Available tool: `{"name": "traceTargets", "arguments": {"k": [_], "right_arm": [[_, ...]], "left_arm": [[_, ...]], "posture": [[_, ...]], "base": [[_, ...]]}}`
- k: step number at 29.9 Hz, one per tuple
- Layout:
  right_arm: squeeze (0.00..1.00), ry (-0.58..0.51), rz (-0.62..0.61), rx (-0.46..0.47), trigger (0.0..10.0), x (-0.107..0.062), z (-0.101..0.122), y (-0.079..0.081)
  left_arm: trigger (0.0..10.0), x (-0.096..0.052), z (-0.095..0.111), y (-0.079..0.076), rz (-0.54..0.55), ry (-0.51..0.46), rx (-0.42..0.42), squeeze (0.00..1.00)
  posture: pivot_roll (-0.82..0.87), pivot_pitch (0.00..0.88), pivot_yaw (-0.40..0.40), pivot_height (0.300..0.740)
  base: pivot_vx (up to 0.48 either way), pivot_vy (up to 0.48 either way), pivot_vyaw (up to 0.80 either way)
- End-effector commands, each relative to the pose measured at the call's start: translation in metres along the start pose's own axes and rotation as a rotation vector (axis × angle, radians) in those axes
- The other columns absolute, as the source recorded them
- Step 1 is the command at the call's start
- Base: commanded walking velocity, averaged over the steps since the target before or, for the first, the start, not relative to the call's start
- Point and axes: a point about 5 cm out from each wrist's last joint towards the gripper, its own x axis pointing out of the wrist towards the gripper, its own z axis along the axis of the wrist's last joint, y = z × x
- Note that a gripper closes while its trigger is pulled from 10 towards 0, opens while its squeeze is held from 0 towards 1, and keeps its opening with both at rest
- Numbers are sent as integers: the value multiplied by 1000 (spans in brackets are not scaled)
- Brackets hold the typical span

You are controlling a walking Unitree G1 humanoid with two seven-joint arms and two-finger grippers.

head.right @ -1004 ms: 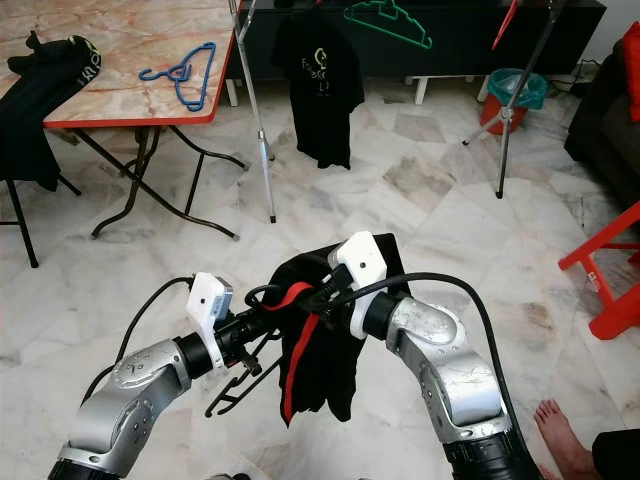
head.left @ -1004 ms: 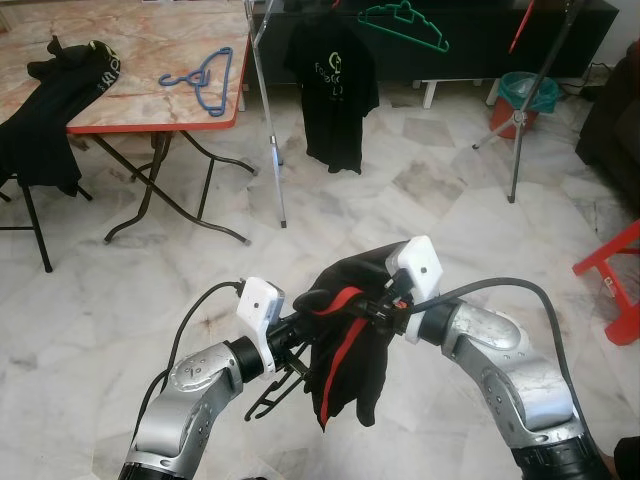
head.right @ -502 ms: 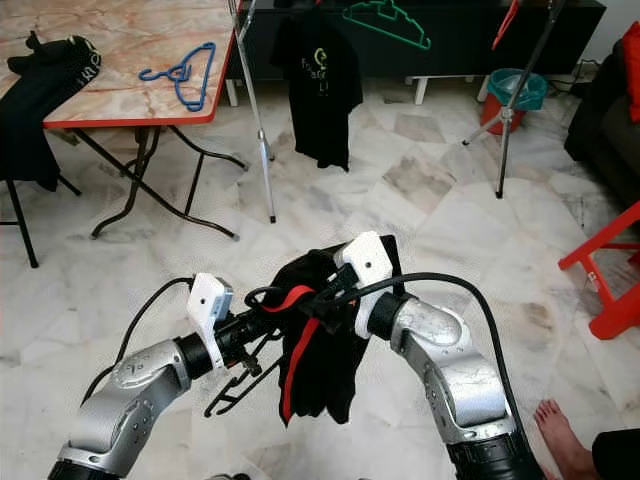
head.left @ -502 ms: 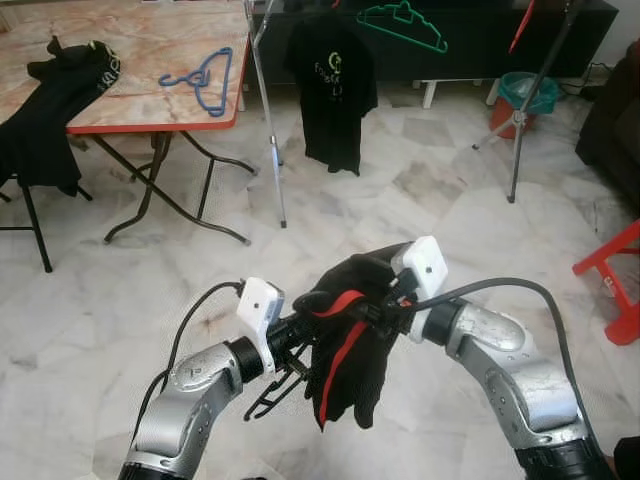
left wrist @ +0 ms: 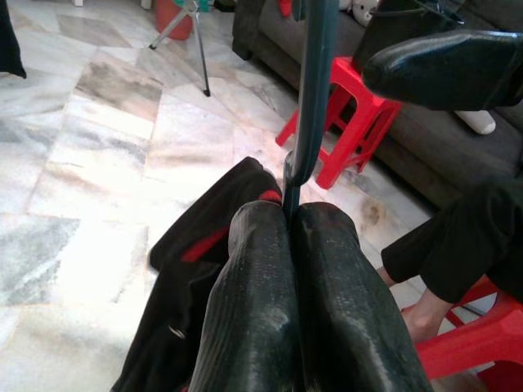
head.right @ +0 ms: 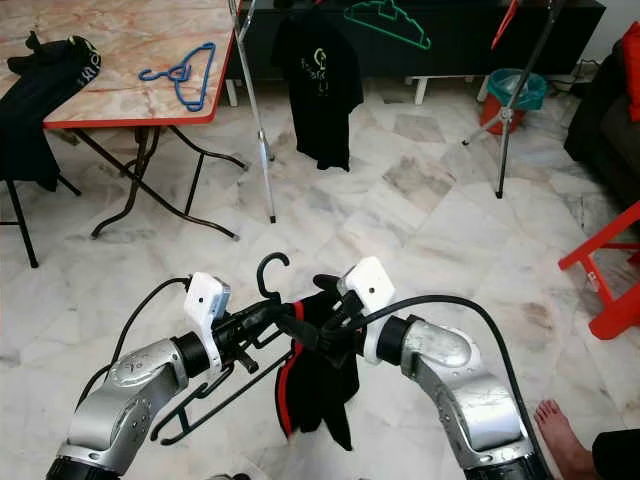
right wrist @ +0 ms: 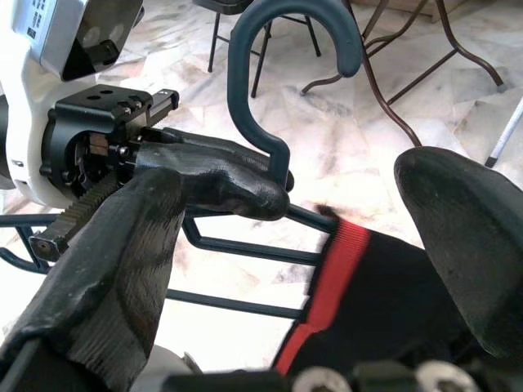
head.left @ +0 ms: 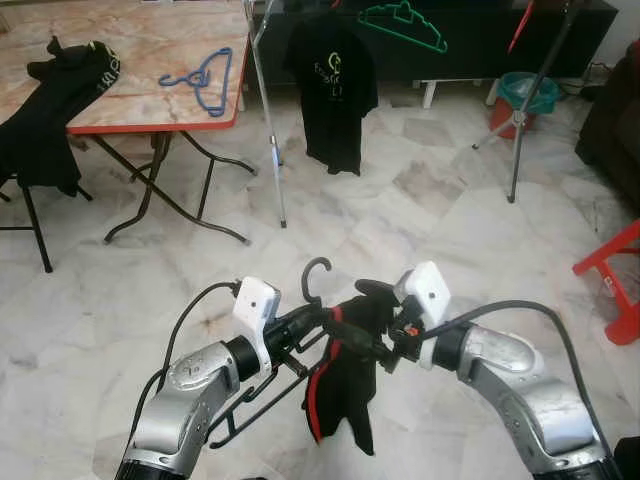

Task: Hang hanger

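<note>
A: While the left hand (head.right: 268, 318) stays clamped on the hanger (head.right: 240, 345) just under its hook, which step is this?

B: Putting the shirt on the hanger, I judge. The hanger is low and near, between the two arms, hook up, with a black shirt (head.right: 318, 380) trimmed in red draped on its right end. The rack (head.right: 255, 110) stands far off, in front of the low black cabinet.

A: And the right hand (head.left: 385, 345)?

B: Its fingers are apart, at the shirt beside the hanger's neck, gripping nothing that I can see.

A: What does the next move call for?

B: Probably getting the rest of the shirt onto the hanger, and keeping the shirt from sliding off.

A: What differs from a second ago?

B: Then the shirt was bunched over both hands and hid the hook. Now the hook stands clear, and the shirt hangs lower.
</note>
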Motion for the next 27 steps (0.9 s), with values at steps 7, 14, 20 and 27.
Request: {"name": "traceTargets", "arguments": {"k": [7, 14, 20, 27], "right_arm": [[0, -17, -7, -29, 10000, -2, 7, -1], [0, -34, -36, -107, 10000, -16, 17, -19], [0, -25, 64, -241, 10000, -41, 25, -35], [0, 103, 163, -247, 10000, -54, 13, -47]], "left_arm": [[10000, 3, 5, -3, -5, -47, -3, 0], [10000, 3, 7, -4, -23, -67, -24, 0], [10000, 1, 6, -7, -68, -41, -13, 0], [10000, -11, 6, -14, -193, -7, -8, 0]], "posture": [[31, 119, -13, 740], [18, 116, -18, 740], [9, 116, -22, 740], [14, 120, -31, 740]], "base": [[0, 0, 0], [0, 0, 0], [0, 0, 0], [0, 0, 0]]}}
